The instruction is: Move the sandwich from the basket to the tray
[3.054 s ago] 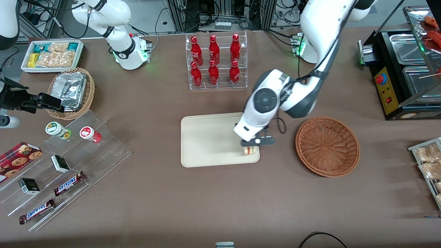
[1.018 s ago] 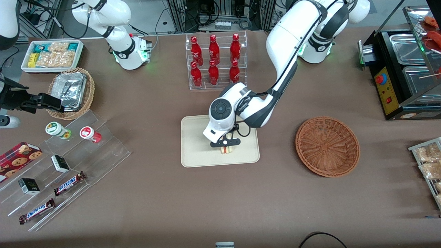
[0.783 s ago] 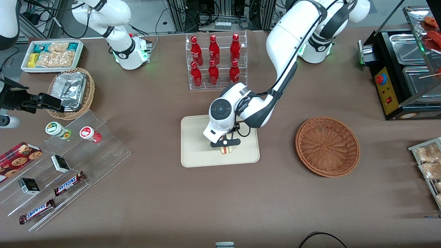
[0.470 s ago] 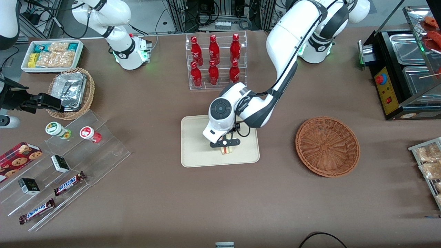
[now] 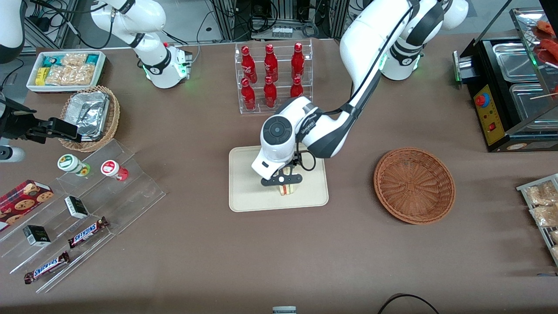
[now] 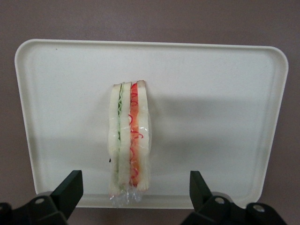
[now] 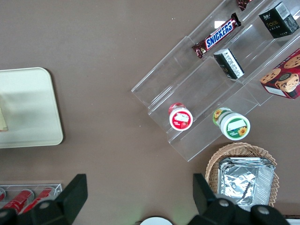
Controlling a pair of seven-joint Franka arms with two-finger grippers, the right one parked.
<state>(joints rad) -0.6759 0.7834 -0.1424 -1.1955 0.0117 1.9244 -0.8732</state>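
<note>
The sandwich, a clear-wrapped wedge of white bread with red and green filling, stands on its edge on the cream tray, about midway between its near and far edges. My gripper hangs just above it, open. Its black fingers are spread wide on either side of the sandwich and touch nothing. The reddish-brown wicker basket sits beside the tray toward the working arm's end of the table, with nothing in it.
A clear rack of red bottles stands farther from the front camera than the tray. Acrylic steps with candy bars, a tan basket with a foil container and a white snack bin lie toward the parked arm's end.
The gripper carried the sandwich from the tray's basket-side edge to its middle. In the last half second the wrist rose a little; the sandwich stayed on the tray.
</note>
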